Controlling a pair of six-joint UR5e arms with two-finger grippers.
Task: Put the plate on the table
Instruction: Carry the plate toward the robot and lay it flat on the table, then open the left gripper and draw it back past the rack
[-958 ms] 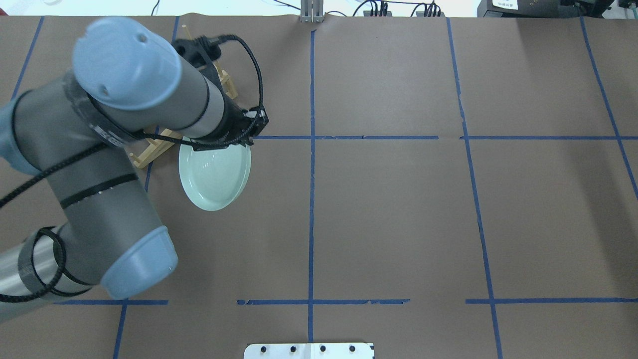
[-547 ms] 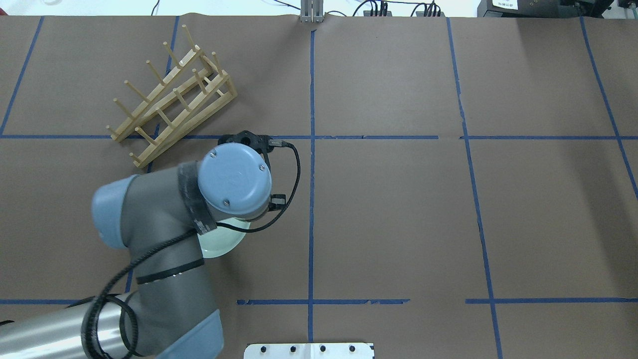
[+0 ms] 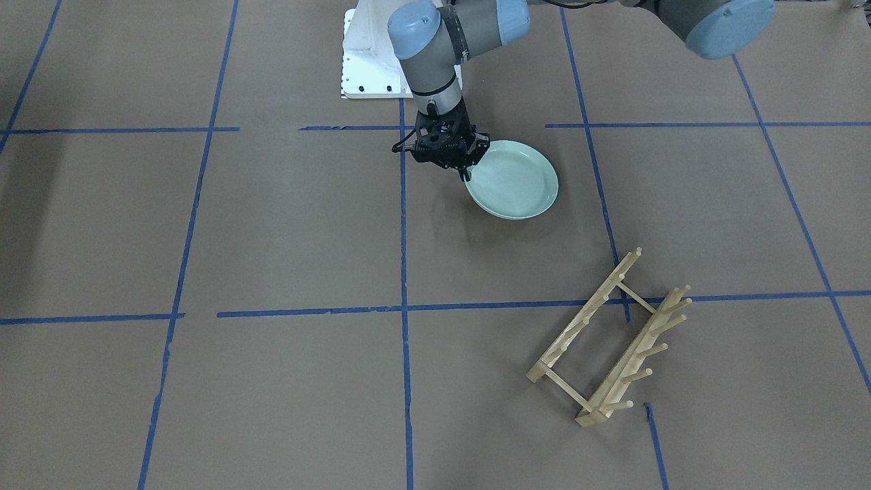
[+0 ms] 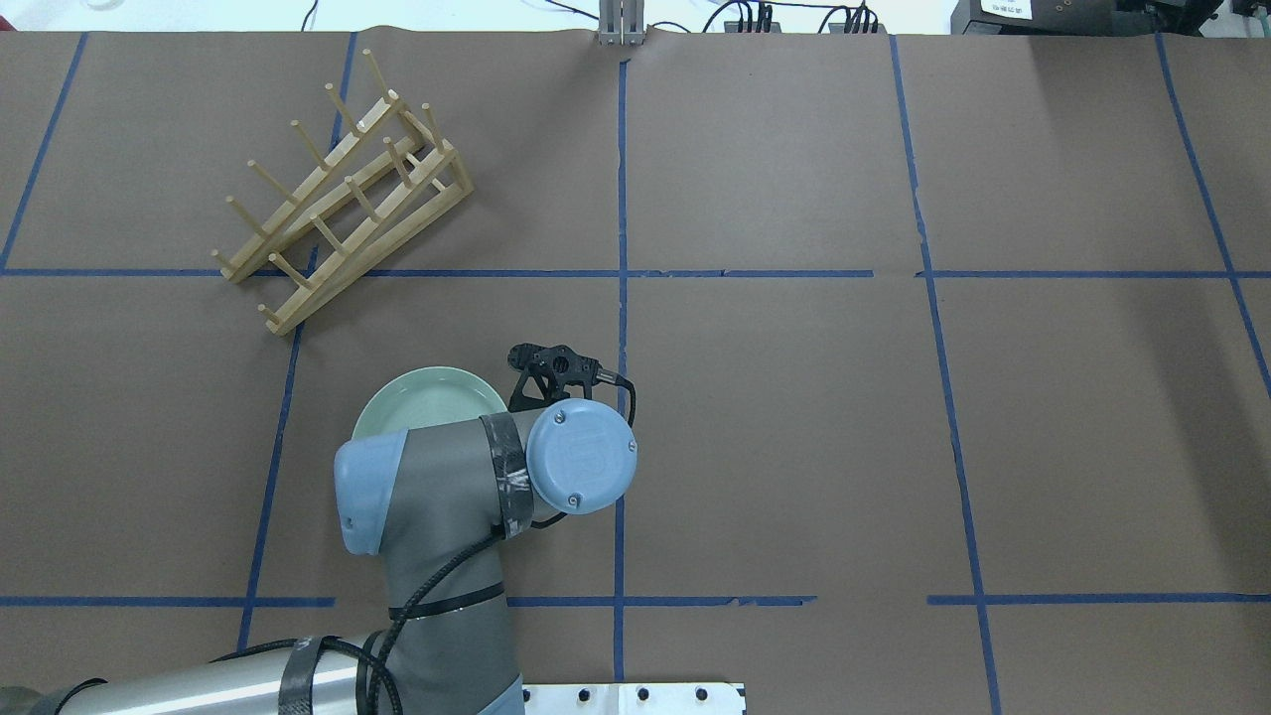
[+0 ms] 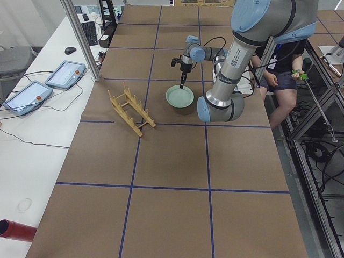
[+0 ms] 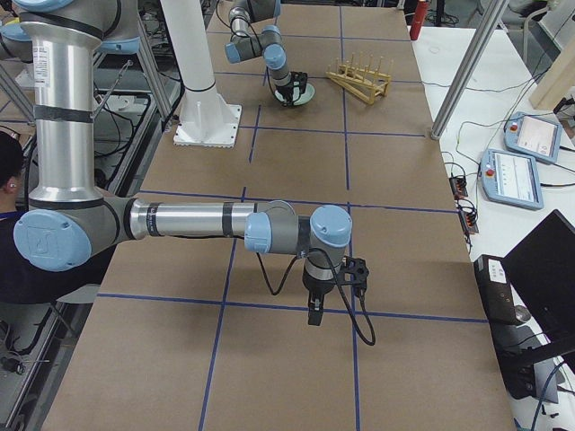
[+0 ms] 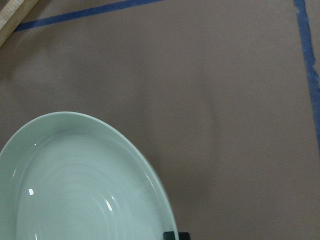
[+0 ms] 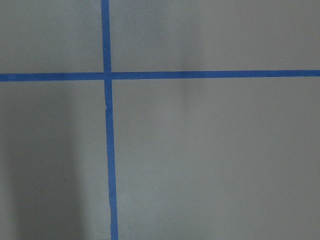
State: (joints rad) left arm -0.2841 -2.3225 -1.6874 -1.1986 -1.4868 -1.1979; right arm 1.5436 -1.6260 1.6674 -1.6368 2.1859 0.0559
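Observation:
The pale mint-green plate [image 3: 517,180] hangs face up and slightly tilted, low over the brown table [image 3: 272,224]; I cannot tell if it touches. My left gripper [image 3: 467,171] is shut on the plate's rim on the side toward the table's middle. In the overhead view the arm hides part of the plate [image 4: 427,397]. The left wrist view shows the plate [image 7: 75,185] with a dark fingertip [image 7: 176,236] at its rim. My right gripper [image 6: 312,316] hangs well above bare table far from the plate; I cannot tell if it is open.
The light wooden peg rack [image 3: 609,340] stands without a plate on the far left of the table [image 4: 343,189], apart from the plate. The white robot base [image 3: 367,61] is at the near edge. Blue tape lines [image 8: 106,150] cross the paper.
My left arm has swung away from the rack toward the robot's side, carrying the plate with it. The rack, hidden by the arm a second ago, now shows in full.

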